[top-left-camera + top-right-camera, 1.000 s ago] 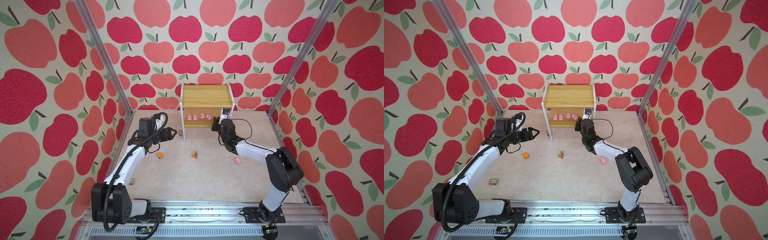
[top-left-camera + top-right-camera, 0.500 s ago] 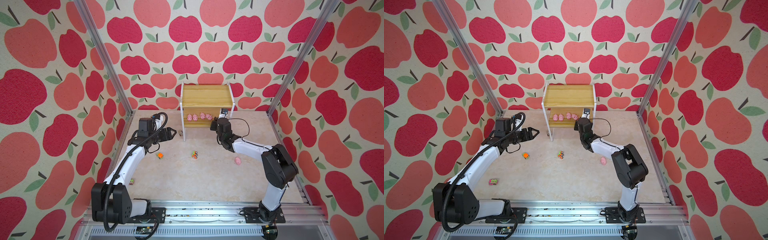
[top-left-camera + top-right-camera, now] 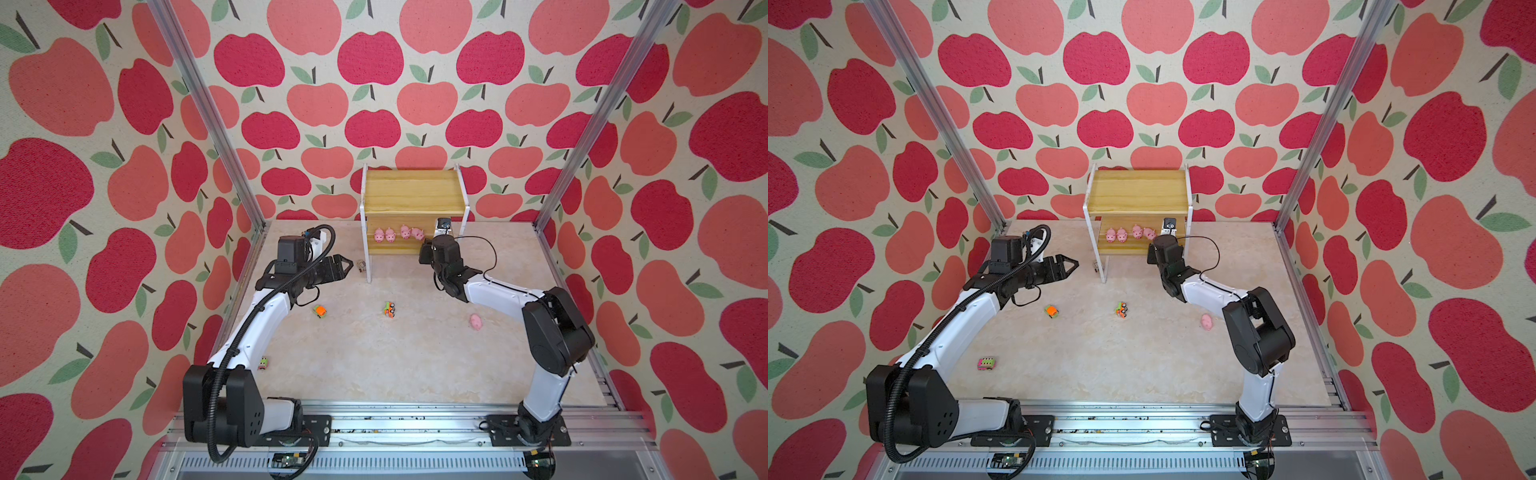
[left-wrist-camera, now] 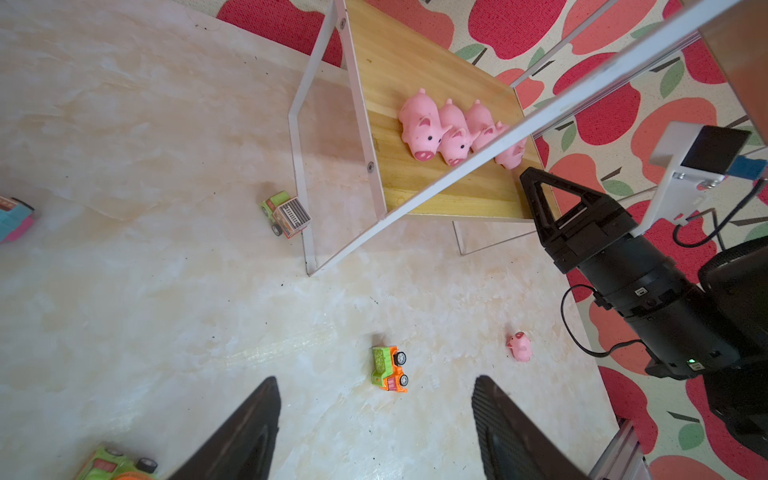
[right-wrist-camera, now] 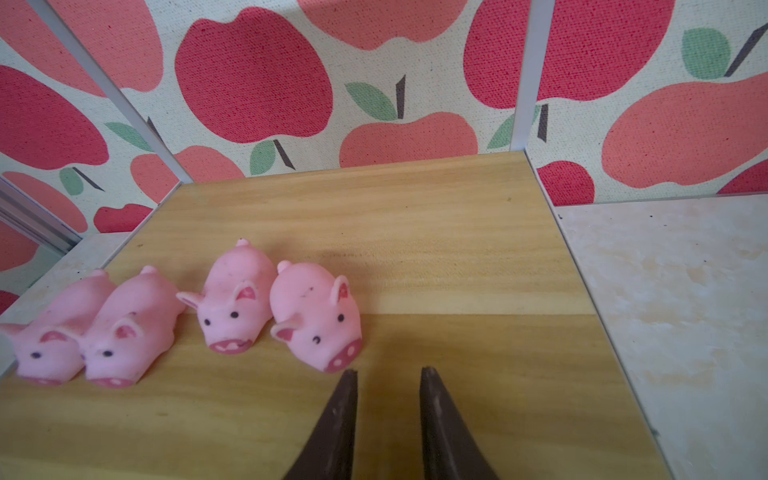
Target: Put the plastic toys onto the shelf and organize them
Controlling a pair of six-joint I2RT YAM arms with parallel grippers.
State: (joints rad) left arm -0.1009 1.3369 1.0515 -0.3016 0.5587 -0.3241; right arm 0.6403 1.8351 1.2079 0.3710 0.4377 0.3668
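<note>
Your right claw (image 5: 388, 374) sits over the shelf's (image 3: 411, 191) lower board (image 5: 415, 249). Its fingers are a narrow gap apart, with nothing between them. One fingertip (image 5: 349, 376) is just beside the snout of the end pig (image 5: 316, 316); you cannot tell whether they touch. Four pigs (image 3: 390, 235) stand in a row on that board in two close pairs, snouts toward the front edge.

Your left claw (image 3: 347, 265) hangs spread wide and empty above the desk (image 3: 415, 374), left of the shelf. A green truck (image 4: 286, 214) stands just beside the shelf's front left leg.

Farther out on the desk are:
- an orange truck (image 3: 320, 310) near the left arm;
- a green-and-orange truck (image 3: 389, 310) near the middle;
- a fifth pig (image 3: 476, 321) beside the right arm;
- a pink-and-green truck (image 3: 986, 363) towards the front, by the left arm.

The desk is pale cream with a marbled look and a few dark specks. The shelf stands at its back edge against the wall. Cloth printed with red and coral apples and green leaves covers the three walls. Aluminium posts (image 3: 208, 116) rise at the back corners, and a metal rail (image 3: 415, 419) along the front carries both arm bases. A small label (image 4: 640, 291) on the right arm's wrist is too small to read.
</note>
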